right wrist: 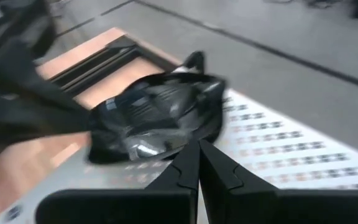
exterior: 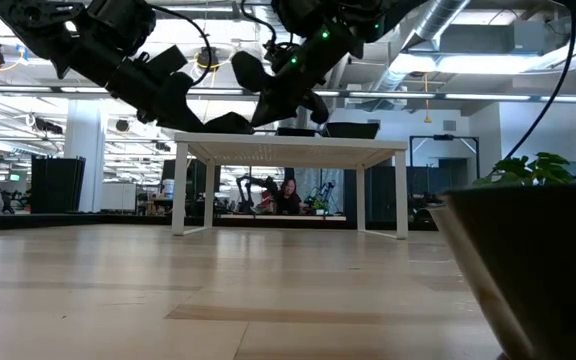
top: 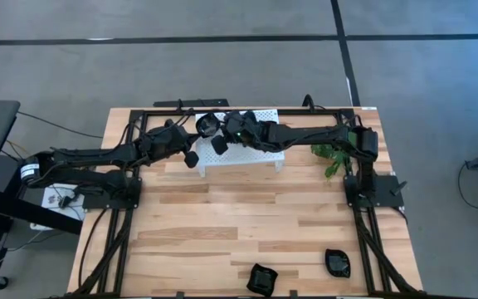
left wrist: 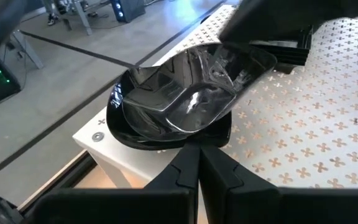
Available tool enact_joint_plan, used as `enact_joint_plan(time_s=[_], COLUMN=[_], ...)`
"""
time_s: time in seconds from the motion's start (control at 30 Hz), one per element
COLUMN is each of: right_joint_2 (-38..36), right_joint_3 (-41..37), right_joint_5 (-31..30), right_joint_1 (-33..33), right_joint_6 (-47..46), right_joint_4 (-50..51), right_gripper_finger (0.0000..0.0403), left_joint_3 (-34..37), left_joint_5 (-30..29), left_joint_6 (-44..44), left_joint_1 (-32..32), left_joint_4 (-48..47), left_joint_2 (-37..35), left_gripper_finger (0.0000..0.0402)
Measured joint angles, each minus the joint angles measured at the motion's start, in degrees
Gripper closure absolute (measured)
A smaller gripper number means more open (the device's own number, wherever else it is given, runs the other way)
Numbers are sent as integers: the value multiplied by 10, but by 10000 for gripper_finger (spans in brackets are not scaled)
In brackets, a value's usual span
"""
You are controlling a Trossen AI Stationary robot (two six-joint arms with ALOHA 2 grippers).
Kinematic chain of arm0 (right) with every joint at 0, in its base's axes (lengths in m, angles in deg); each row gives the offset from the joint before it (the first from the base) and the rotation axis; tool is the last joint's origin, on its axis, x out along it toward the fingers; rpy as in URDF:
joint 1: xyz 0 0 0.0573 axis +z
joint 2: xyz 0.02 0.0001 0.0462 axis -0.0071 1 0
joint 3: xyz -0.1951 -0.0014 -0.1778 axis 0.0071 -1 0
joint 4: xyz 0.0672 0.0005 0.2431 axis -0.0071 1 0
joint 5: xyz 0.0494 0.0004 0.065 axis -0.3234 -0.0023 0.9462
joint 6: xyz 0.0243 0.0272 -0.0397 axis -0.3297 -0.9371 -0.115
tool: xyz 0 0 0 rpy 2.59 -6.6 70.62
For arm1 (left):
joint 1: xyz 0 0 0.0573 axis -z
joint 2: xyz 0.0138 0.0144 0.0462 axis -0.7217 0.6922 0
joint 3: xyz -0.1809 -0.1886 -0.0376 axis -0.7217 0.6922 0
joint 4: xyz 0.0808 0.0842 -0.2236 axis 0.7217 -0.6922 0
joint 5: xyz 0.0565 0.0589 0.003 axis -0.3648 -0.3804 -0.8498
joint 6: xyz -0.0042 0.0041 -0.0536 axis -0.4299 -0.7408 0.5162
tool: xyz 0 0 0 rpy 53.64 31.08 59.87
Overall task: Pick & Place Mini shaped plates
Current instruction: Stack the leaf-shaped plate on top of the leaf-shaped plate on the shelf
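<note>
Plant pot [exterior: 528, 270] blurred, cropped. Left gripper [left wrist: 199, 148] pinching glossy plate [left wrist: 191, 93]; right gripper [right wrist: 197, 149] pinching blurred plate [right wrist: 157, 112] over rack [top: 260, 154].

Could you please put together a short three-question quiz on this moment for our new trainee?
1. True or false: both grippers are over the white perforated rack.
2. How many black plates lie on the wooden table near its front edge? A) none B) two C) five
3. What does the left gripper pinch?

Key
1. True; the right gripper is there too.
2. B: a square plate and a rounded plate.
3. The rim of a glossy black plate.
</note>
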Motion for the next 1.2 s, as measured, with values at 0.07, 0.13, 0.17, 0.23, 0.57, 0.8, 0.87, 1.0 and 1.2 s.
enact_joint_plan(time_s=[0.07,0.13,0.17,0.23,0.57,0.8,0.87,1.0,1.2], right_joint_2=[0,0,0,0,0,0,0,0,0], right_joint_3=[0,0,0,0,0,0,0,0,0], right_joint_5=[27,48,52,50,49,47,47,34,12], right_joint_1=[-4,-5,-4,-1,25,24,24,22,12], right_joint_6=[2,9,11,12,25,28,28,28,13], right_joint_4=[0,0,0,0,-6,-11,-11,-11,-11], right_gripper_finger=[403,403,403,403,403,403,403,403,403], left_joint_3=[0,0,0,0,0,0,0,0,0], left_joint_5=[0,-7,-15,-27,-14,-35,-58,-97,-109], left_joint_6=[0,0,0,0,0,0,-3,-15,-16], left_joint_1=[0,0,0,0,0,34,53,93,102], left_joint_4=[0,0,0,0,0,-1,-4,-15,-27], left_joint_2=[0,0,0,0,0,-33,-54,-95,-103], left_gripper_finger=[396,396,396,396,396,396,396,396,396])
